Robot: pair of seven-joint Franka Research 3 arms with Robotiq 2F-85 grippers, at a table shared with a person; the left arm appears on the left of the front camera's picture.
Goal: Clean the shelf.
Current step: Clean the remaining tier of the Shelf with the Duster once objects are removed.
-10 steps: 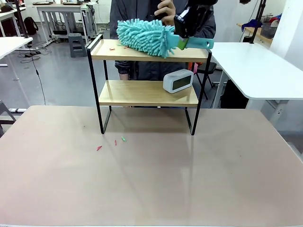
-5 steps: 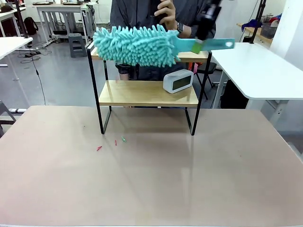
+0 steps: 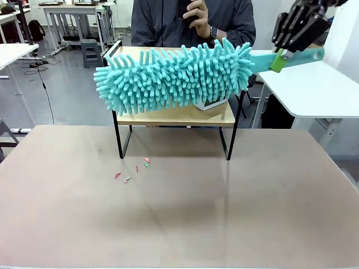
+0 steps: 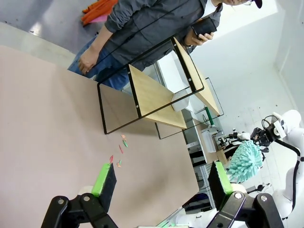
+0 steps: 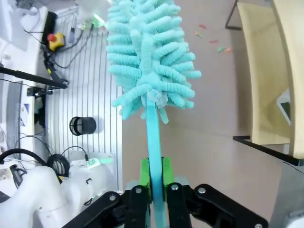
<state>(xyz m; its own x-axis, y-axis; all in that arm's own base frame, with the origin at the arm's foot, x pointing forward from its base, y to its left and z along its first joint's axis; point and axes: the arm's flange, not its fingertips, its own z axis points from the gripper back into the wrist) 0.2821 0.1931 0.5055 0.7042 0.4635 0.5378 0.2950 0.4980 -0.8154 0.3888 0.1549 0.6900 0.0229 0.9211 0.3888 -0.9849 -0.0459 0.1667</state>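
Front view: the microfibre duster (image 3: 174, 78) has swung off the top board and now hangs in front of the shelf (image 3: 185, 117). More scraps (image 3: 134, 170) dot the worktop (image 3: 224, 213), so that sweep likely cleared debris. The right fingers (image 3: 276, 61) clench its handle.
Left wrist view: the left fingers (image 4: 105, 178) are spread and empty, the shelf well ahead.
Right wrist view: the shelf lies beside the duster head.

The duster (image 3: 174, 78) hangs across the shelf (image 3: 179, 119), covering most of its front. The table (image 3: 179, 218) before it lies open, save small scraps (image 3: 134, 168) near the left leg.
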